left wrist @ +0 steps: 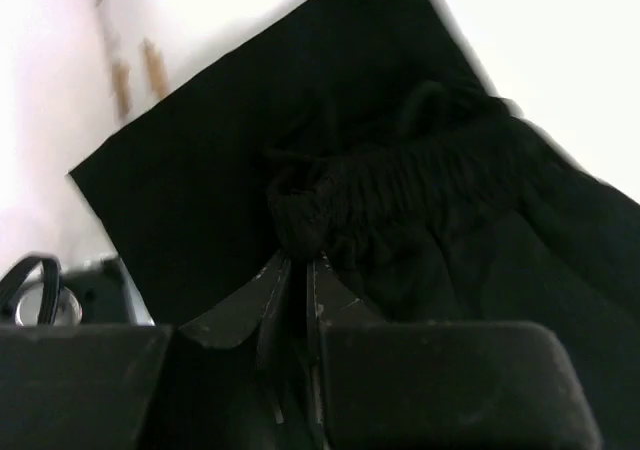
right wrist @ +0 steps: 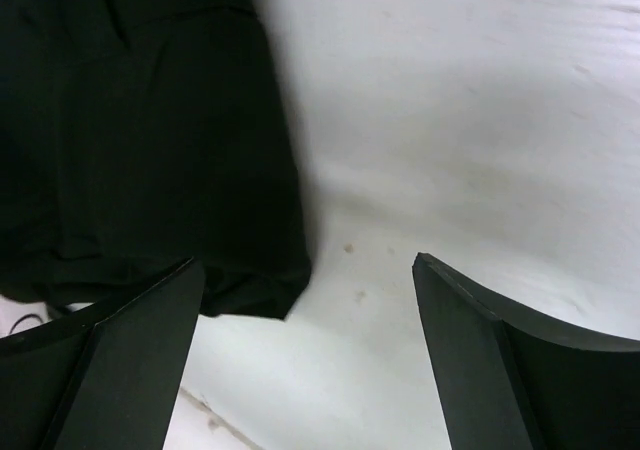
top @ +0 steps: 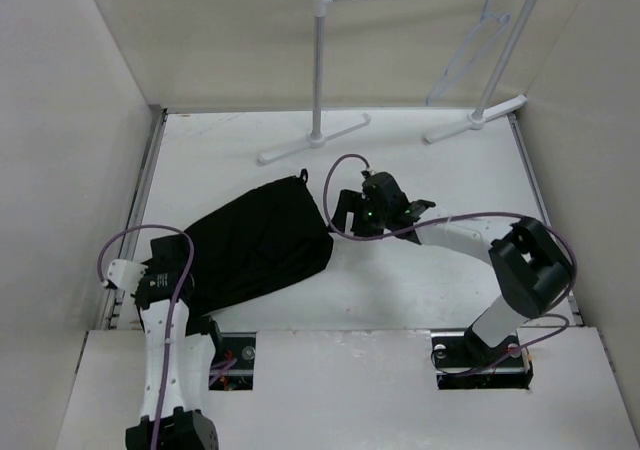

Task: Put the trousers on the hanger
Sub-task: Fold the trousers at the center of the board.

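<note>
- Trousers (top: 258, 242), plain black soft cloth: lying folded on the white table (top: 440, 175), left of centre, with the gathered waistband bunching up at the near-left end in the left wrist view.
- Hanger (top: 478, 40), thin and pale bluish-white: hanging by its hook from the rail of the white tube garment rack (top: 320, 65) at the far right, well apart from the trousers.
- Left gripper (left wrist: 297, 262): jaws sitting together, pinching a fold of the waistband cloth. The left arm is rising from its near-left base, with its wrist bending towards the trousers' near end.
- Right gripper (right wrist: 308, 262): jaws standing wide apart, holding nothing, hovering over the trousers' right edge where cloth meets bare table. The right arm is folding at a raised elbow near the right side, its forearm reaching leftward.
- Purple cable (top: 345, 165): looping above the right wrist.
</note>
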### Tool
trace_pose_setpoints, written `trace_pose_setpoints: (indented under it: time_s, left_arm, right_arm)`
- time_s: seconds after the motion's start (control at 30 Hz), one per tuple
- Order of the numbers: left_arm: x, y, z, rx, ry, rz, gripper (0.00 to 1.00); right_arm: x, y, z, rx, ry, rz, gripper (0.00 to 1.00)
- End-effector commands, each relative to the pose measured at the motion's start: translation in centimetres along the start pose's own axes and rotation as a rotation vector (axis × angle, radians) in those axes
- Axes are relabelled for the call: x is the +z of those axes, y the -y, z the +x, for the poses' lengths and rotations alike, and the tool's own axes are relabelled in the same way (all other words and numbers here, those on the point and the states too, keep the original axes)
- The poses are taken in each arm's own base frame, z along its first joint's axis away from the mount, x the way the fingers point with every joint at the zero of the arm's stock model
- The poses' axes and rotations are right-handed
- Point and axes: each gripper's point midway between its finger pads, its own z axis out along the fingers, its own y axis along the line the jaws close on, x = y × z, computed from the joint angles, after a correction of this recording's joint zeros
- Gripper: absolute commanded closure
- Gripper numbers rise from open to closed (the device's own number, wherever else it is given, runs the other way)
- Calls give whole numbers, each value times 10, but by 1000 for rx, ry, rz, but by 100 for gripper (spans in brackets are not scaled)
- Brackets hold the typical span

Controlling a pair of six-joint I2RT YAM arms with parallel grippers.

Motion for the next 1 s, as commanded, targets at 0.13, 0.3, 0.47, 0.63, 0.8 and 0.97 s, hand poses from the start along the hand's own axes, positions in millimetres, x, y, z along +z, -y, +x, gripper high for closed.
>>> trace_pose_setpoints:
  time_s: [0.13,0.3,0.47,0.63,0.8,0.97]
  left_arm:
    - [3,-2,17,-96,-106,-32,98]
    - [3,2,16,-92,-102,-16,98]
    - [3,21,18,-89,-112,51,98]
    - [-3,73,37,-77,-197,182,99]
    - [-27,129,64,67,-211,316,99]
    - [-28,132,75,158,-180,308,99]
  right_arm:
    - [26,-70,-28,75,18,-330,13]
    - [53,-67,-27,181,-29,-345,63]
    - [17,-27,-65,253,115,-291,90]
    - [-43,50,-74,337,250,-181,93]
    - [-76,105,-16,390,251,-30,88]
    - [-88,123,29,397,256,93,66]
